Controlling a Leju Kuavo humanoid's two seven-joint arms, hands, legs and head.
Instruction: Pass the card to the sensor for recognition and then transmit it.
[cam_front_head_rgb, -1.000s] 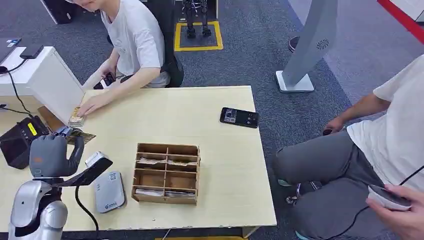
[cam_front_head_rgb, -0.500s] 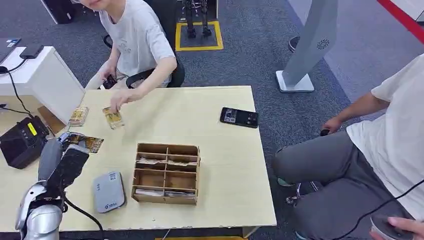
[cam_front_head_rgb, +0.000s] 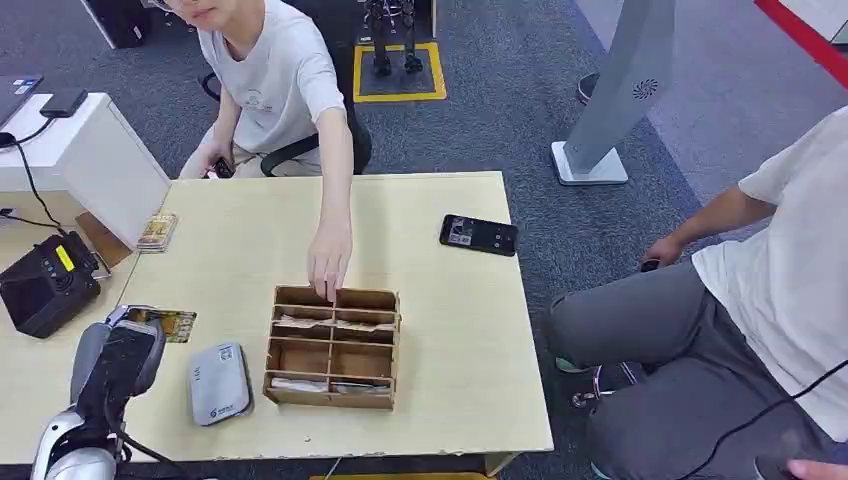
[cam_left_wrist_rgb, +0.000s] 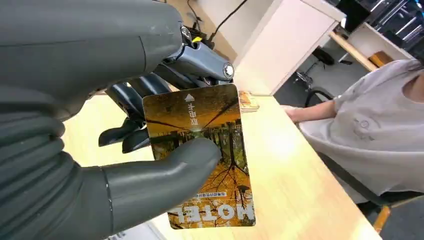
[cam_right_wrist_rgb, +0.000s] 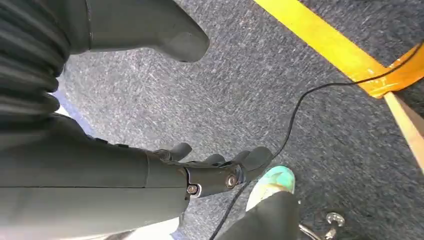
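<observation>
Left hand (cam_left_wrist_rgb: 100, 165) has the card (cam_left_wrist_rgb: 202, 155) pinched under its thumb, just off the grey sensor (cam_front_head_rgb: 219, 382) on the table (cam_front_head_rgb: 450, 300), right hand (cam_right_wrist_rgb: 200, 175) hangs open, so next up looks like the scan.

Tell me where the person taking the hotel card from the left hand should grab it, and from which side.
The card is pinched by the left hand: thumb across its face, darker fingers behind. The end printed HOTEL sticks out clear of the thumb, so that free end is probably the best grip, pinched face and back. Come from the side away from the palm, over the table.
</observation>
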